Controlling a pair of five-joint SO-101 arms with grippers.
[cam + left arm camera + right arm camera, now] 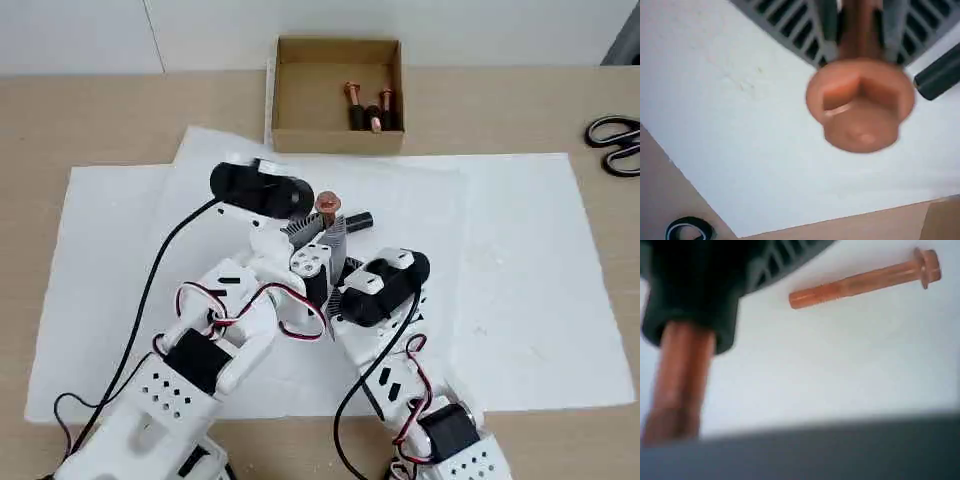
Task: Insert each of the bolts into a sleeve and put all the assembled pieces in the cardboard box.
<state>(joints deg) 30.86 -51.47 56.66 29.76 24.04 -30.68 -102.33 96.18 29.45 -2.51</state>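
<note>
And the left gripper [858, 25] is clamped on a copper bolt [860, 102], a black sleeve [358, 221] lying just at its three o'clock. The right gripper [335, 245] crowds in from five o'clock, grip impossible to tell. At twelve o'clock, the cardboard box [290, 90] holds three assembled pieces [366, 108]; a loose bolt [865, 280] lies on the paper [500, 280]

A white paper sheet [520, 280] lies spread over the middle of the light wooden table [60, 110]. At the far middle stands an open brown cardboard box [305, 95], its near wall touching the sheet's far edge. Sleeved copper bolts [368, 108] lie in its right half. Black-handled metal scissors [617, 143] lie on the bare table at the far right, well apart from the box. Over the sheet's middle, the left gripper [322, 225] holds a copper-coloured flanged metal bolt [328, 205]. A short black tubular sleeve [358, 221] lies on the sheet just right of it. A second, loose bolt [865, 280] lies flat on the sheet.
</note>
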